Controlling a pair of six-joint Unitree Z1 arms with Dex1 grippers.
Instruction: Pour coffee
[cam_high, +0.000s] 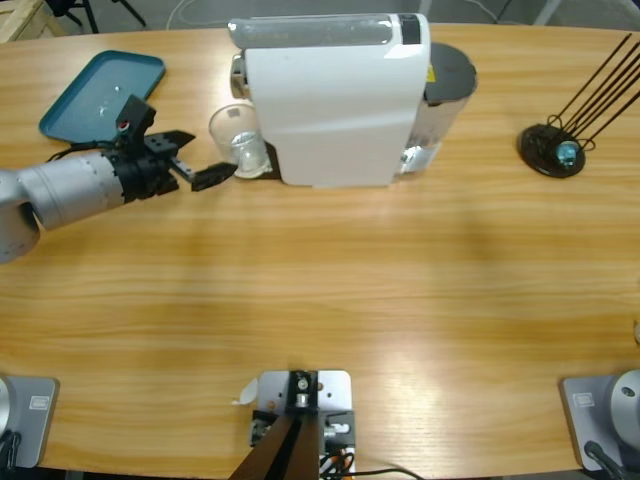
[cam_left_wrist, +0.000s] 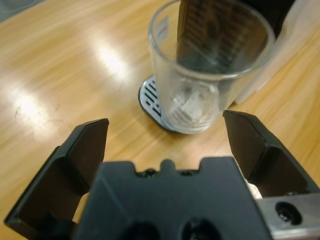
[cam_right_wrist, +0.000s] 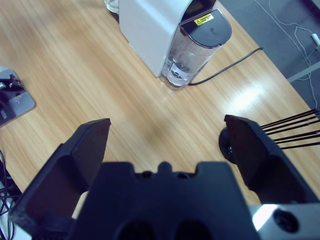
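**Left gripper open beside the glass at the coffee machine**

Long pale wooden table (cam_high: 320, 290) fills the high view, its grain running left to right; toward the far edge stands a white box-shaped coffee machine (cam_high: 325, 100) with a dark-lidded clear water tank (cam_high: 440, 95) at its right end; a clear glass tumbler (cam_high: 238, 138) stands upright at the machine's left end, on a small round metal drip grate (cam_left_wrist: 150, 97) that shows under it in the left wrist view; any coffee in the tumbler cannot be made out, since only clear glass and pale reflections show at its bottom, and no liquid shows anywhere else.

Left arm reaches in from the left edge of the high view, silver-grey and lying low over the table; the left gripper (cam_high: 195, 160) sits just beside the tumbler with its black jaws spread wide, grasping nothing; in the left wrist view the tumbler stands ahead of the jaws and not between them.

Right gripper (cam_right_wrist: 167, 145) also has its jaws spread and holds nothing; its wrist view looks down from high up on the machine and tank.

A teal rounded plastic tray (cam_high: 100, 95) lies at the far left, behind the left arm; a black round stand with thin black rods (cam_high: 555, 150) sits at the far right, well apart from the machine.
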